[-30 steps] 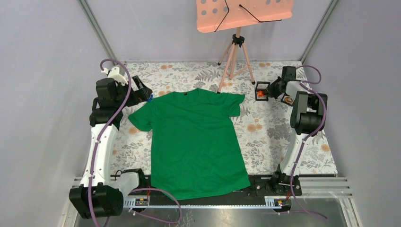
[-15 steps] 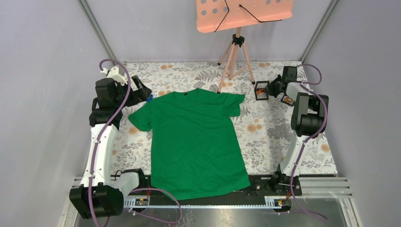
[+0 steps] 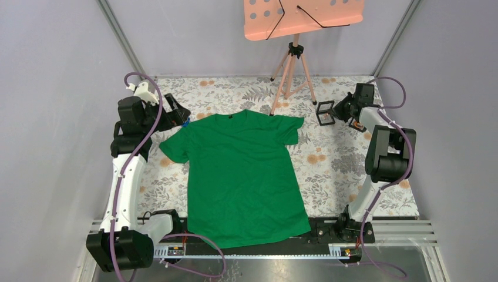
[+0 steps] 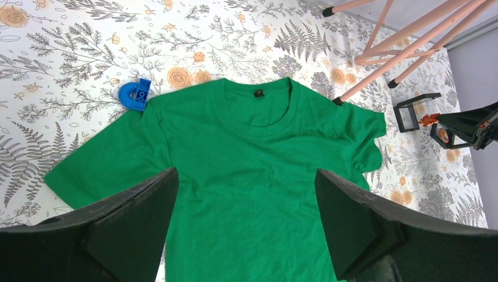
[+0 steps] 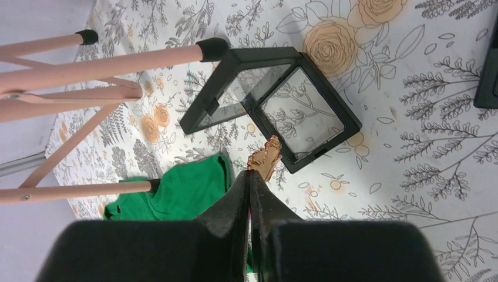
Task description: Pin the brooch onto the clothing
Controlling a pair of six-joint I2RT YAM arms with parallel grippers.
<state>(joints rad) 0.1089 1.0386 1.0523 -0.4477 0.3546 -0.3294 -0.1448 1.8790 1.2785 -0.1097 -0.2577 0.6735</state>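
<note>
Top external view: a bright green T-shirt (image 3: pixel 241 176) lies flat, front up, on the flower-printed table (image 3: pixel 335 170), collar toward the far edge and hem at the near edge between the two arm bases.
Shirt's lie: sleeves spread to both sides; the sleeve on the right is slightly rumpled at its edge.
Left gripper (image 3: pixel 176 114): it hangs over the far-left part of the table, just beside the shirt's left sleeve.
Left wrist view: the two dark fingers (image 4: pixel 129 217) stand wide apart with nothing between them; the shirt's chest and collar fill the gap below.
Right gripper (image 5: pixel 252 176): its fingers are pressed together at the tips and pinch a small orange-gold brooch (image 5: pixel 267 157).
Brooch's place: at the far-right part of the table, up in the fingertips and just beside the display box, well apart from the shirt.
Display box (image 5: pixel 276 106): a black frame case with clear windows, standing open on the table near the far-right corner, between the shirt's right sleeve and the right gripper.
Blue piece (image 4: pixel 134 94): a small round blue part rests on the table, touching the shirt's left shoulder seam on the far side.
Tripod (image 3: pixel 292 70): pink legs with black feet stand at the far edge; one foot comes down right at the shirt's right shoulder, and whether it touches the cloth cannot be told.
Stand top (image 3: pixel 302 17): a pink perforated tray sits above the tripod.
</note>
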